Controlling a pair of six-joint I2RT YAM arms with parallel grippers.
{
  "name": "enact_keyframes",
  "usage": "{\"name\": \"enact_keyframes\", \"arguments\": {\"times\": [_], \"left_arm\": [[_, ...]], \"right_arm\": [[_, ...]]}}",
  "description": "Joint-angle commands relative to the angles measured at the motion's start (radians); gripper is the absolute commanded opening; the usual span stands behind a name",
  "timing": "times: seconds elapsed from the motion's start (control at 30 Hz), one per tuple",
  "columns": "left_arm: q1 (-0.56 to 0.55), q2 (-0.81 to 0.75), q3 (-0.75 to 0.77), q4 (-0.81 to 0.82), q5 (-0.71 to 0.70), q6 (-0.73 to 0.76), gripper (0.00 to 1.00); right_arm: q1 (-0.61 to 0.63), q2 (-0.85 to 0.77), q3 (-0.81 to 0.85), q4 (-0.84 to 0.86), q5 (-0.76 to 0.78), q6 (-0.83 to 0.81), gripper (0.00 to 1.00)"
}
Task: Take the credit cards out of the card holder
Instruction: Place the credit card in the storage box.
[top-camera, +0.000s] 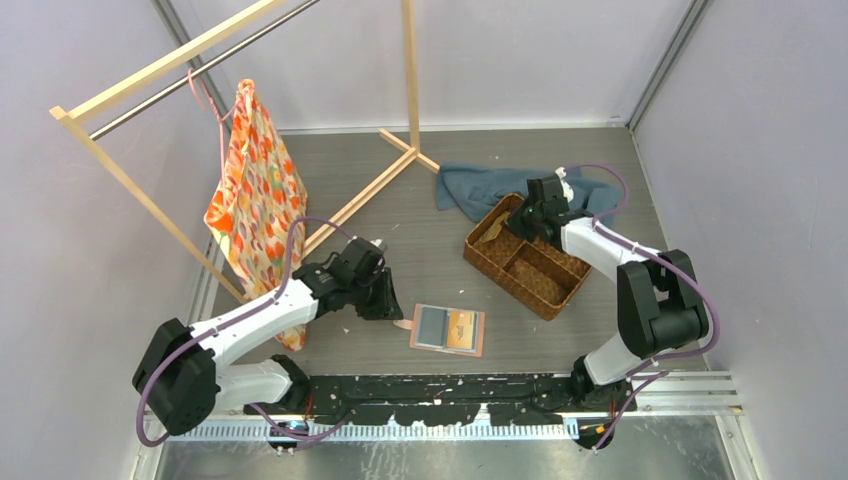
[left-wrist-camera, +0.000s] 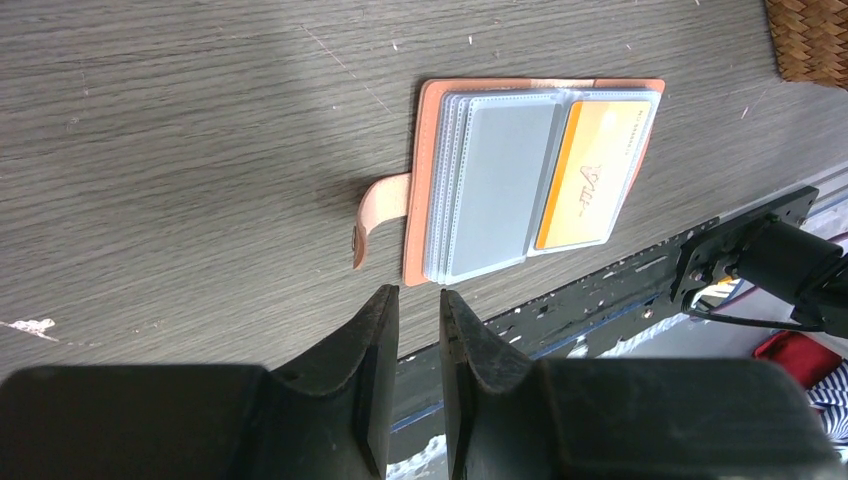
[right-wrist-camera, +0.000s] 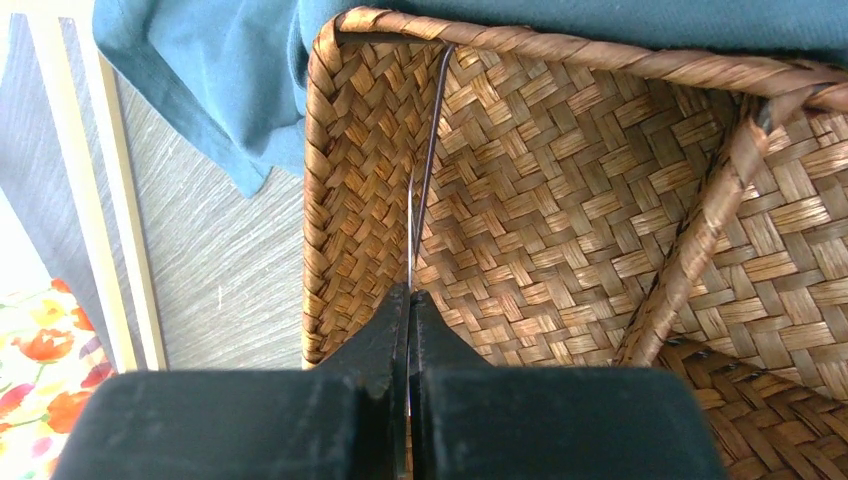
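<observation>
While the card holder (top-camera: 447, 329) lies open at lower centre of the overhead view, a tan-gold card (left-wrist-camera: 590, 175) sits in its right slot. The left gripper (left-wrist-camera: 418, 295), narrowly parted and empty, hovers beside it; the right gripper (right-wrist-camera: 408, 295) pinches a thin card (right-wrist-camera: 425, 160) over the basket (right-wrist-camera: 560, 200). Tugging the tan-gold card could drag the unpinned holder along.

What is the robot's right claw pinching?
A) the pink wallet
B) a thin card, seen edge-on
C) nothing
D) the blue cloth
B: the right claw is closed on a thin card, held on edge inside the woven basket.
</observation>
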Motion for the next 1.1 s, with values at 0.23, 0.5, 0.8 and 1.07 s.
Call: {"name": "enact_keyframes", "arguments": {"times": [0.23, 0.5, 0.8, 1.07], "left_arm": [[0.002, -0.017, -0.008, -0.002, -0.018, 0.0, 0.24], [0.002, 0.006, -0.001, 0.005, -0.011, 0.005, 0.24], [0.002, 0.013, 0.006, 0.016, -0.003, 0.005, 0.25], [0.002, 0.012, 0.004, 0.006, -0.003, 0.014, 0.25]], "right_arm": [[-0.004, -0.041, 0.079, -0.043, -0.005, -0.115, 0.01], [-0.014, -0.061, 0.168, -0.218, -0.114, -0.353, 0.0], [-0.069, -0.053, 0.353, -0.467, -0.412, -0.699, 0.0], [-0.068, 0.046, 0.488, -0.658, -0.476, -0.95, 0.01]]}}
